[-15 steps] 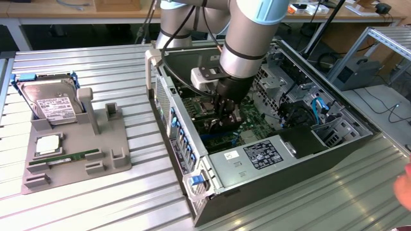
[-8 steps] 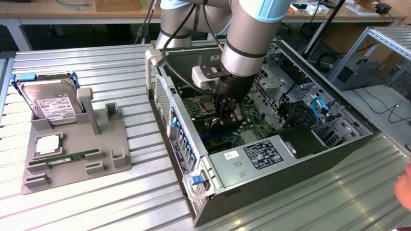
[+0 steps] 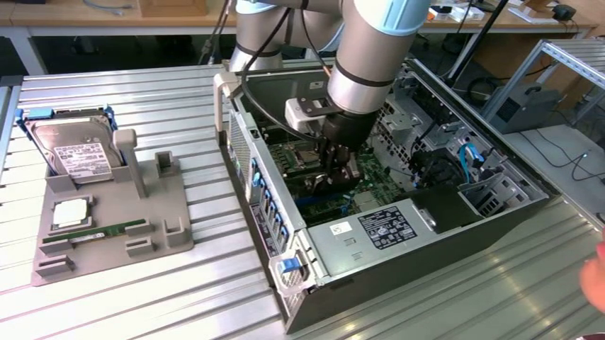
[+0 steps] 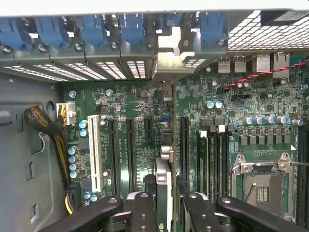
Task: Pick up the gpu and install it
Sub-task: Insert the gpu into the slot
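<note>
The gpu (image 4: pixel 164 169) stands on edge between my fingers (image 4: pixel 145 212) in the wrist view, its thin edge running over the motherboard (image 4: pixel 241 96) between the long dark slots (image 4: pixel 130 150). Its silver bracket (image 4: pixel 170 60) sits against the row of rear slot openings with blue latches. In the exterior view my gripper (image 3: pixel 336 168) reaches down into the open computer case (image 3: pixel 378 234), shut on the dark gpu (image 3: pixel 331 185) low over the board. Whether the card's edge sits in a slot is hidden.
A grey fixture tray (image 3: pixel 113 234) lies on the exterior view's left of the case, holding a silver hard drive (image 3: pixel 81 152), a processor chip (image 3: pixel 71 212) and a green RAM stick (image 3: pixel 95 234). A power supply (image 3: pixel 378 230) fills the case's near end. A hand (image 3: pixel 596 276) shows at the exterior view's right edge.
</note>
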Controlling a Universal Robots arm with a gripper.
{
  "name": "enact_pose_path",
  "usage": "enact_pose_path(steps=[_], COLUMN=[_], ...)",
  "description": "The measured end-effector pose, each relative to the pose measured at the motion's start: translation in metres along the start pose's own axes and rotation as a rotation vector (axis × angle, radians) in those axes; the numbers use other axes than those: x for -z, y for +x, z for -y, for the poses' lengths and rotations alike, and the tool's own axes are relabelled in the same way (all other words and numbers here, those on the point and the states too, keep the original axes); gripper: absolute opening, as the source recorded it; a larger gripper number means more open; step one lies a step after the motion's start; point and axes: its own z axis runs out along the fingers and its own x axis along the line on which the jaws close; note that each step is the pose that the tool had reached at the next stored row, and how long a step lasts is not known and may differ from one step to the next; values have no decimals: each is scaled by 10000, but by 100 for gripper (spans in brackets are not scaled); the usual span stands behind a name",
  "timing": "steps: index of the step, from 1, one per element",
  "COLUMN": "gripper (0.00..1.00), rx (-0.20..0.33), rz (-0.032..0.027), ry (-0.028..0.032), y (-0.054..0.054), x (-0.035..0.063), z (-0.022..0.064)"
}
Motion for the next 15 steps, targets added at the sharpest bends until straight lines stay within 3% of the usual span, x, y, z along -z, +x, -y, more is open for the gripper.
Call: enact_pose_path(steps=[15], gripper=[27], rx=[-1], rz=[18], ry=[1], y=[1], x=[-9], z=[-32])
